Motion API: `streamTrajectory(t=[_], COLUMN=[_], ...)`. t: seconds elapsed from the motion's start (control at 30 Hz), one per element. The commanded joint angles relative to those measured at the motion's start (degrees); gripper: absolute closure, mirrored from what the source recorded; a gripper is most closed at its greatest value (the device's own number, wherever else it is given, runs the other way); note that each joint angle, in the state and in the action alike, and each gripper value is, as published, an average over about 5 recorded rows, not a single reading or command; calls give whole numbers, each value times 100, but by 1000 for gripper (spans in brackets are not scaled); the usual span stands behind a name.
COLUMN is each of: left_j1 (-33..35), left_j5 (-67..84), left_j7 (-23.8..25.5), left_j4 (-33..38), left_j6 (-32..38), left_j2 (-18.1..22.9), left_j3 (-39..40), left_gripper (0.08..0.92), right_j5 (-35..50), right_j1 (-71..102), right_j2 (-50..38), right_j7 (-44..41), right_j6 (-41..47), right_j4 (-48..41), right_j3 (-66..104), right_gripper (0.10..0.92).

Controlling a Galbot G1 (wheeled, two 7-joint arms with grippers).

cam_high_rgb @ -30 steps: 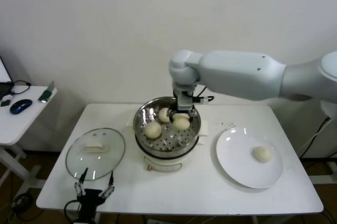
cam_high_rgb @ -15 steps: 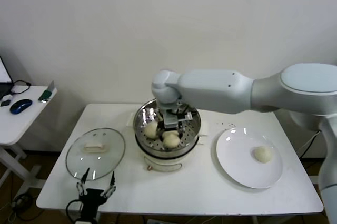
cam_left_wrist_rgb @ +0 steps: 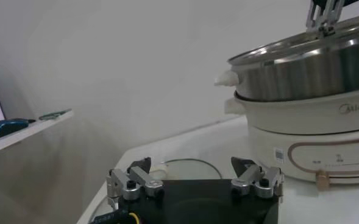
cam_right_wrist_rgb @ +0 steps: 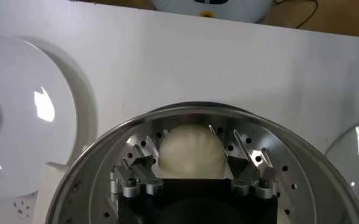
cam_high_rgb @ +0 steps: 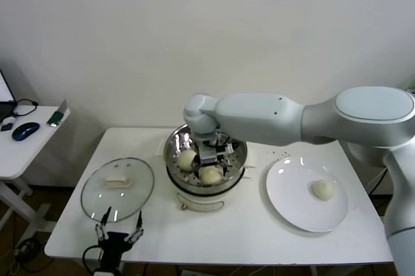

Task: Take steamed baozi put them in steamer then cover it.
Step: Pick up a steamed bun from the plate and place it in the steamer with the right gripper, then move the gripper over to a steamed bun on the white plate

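Observation:
The steamer (cam_high_rgb: 206, 185) stands mid-table, uncovered, on its white base (cam_left_wrist_rgb: 307, 131). My right gripper (cam_high_rgb: 212, 157) is down inside the pot, open. One baozi (cam_right_wrist_rgb: 191, 152) lies on the perforated tray between its spread fingers (cam_right_wrist_rgb: 141, 165). That baozi (cam_high_rgb: 211, 174) rests toward the pot's front, and another (cam_high_rgb: 187, 159) lies to its left. A further baozi (cam_high_rgb: 323, 189) sits on the white plate (cam_high_rgb: 292, 205) to the right. The cover (cam_high_rgb: 117, 188) lies flat on the table left of the steamer. My left gripper (cam_high_rgb: 118, 232) waits open at the table's front edge, just before the cover (cam_left_wrist_rgb: 179, 165).
A side table at far left carries a blue mouse (cam_high_rgb: 25, 131) and a small green object (cam_high_rgb: 55, 118). The right arm's big white forearm (cam_high_rgb: 259, 117) spans the back of the steamer. A wall runs behind the table.
The right gripper swung from the pot's back right toward its front with a baozi, sank onto the tray and opened, leaving the baozi there. The left arm stayed still.

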State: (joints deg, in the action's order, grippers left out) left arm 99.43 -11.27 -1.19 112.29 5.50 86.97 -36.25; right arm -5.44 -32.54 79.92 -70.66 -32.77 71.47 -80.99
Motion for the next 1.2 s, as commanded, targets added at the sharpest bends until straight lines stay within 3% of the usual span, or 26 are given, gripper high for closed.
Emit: streamTrajectory(t=[0.03, 0.27, 0.47, 0.73, 0.93, 1.2], left_j1=[12, 15, 46, 81, 94, 71], left_j5=[-9, -13, -13, -4, 3, -15], left_j7=[-1, -20, -26, -22, -18, -16], left_j4=[10, 65, 125, 225, 217, 200], left_j6=[3, -10, -7, -10, -19, -75], left_j2=[2, -51, -74, -69, -91, -107], left_j3=[-1, -36, -29, -8, -12, -56], left_gripper=[177, 177, 177, 177, 177, 177], right_j5=[-84, 368, 1846, 3045, 2829, 1615], right_j1=[-31, -637, -1482, -1410, -591, 1057], right_j2=[-49, -536, -1197, -2625, -3769, -4532], right_j7=[-3, 85, 1125, 1100, 1161, 841], right_j6=[39, 341, 1883, 3557, 4388, 4375], right_j4=[-12, -240, -621, -510, -140, -556], right_j3=[137, 327, -588, -944, -555, 581], right_gripper=[204, 202, 203, 203, 203, 203])
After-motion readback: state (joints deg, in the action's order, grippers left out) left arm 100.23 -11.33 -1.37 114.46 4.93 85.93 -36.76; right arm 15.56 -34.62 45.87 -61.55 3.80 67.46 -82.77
